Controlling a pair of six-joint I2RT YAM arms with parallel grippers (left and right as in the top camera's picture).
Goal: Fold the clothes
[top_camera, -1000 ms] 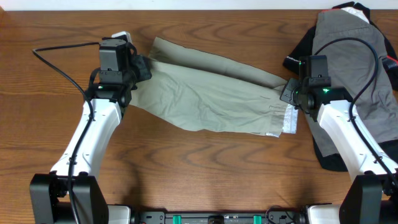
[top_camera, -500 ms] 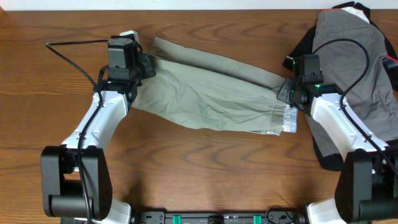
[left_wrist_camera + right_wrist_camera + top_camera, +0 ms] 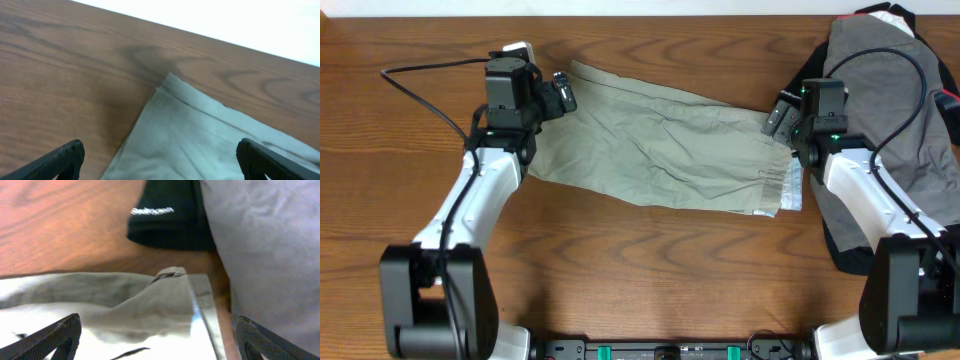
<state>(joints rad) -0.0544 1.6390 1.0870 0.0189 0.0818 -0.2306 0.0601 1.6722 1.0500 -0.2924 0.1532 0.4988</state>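
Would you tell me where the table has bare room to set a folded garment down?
The wooden table is bare in front of the light khaki shorts, between the left arm and the right arm, and again outside the left arm. The right end is crowded: a grey garment over a black garment.

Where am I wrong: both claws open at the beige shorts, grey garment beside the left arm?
The grey garment lies beside the right arm, not the left; the overhead view shows it. The left gripper and right gripper are open at the beige shorts.
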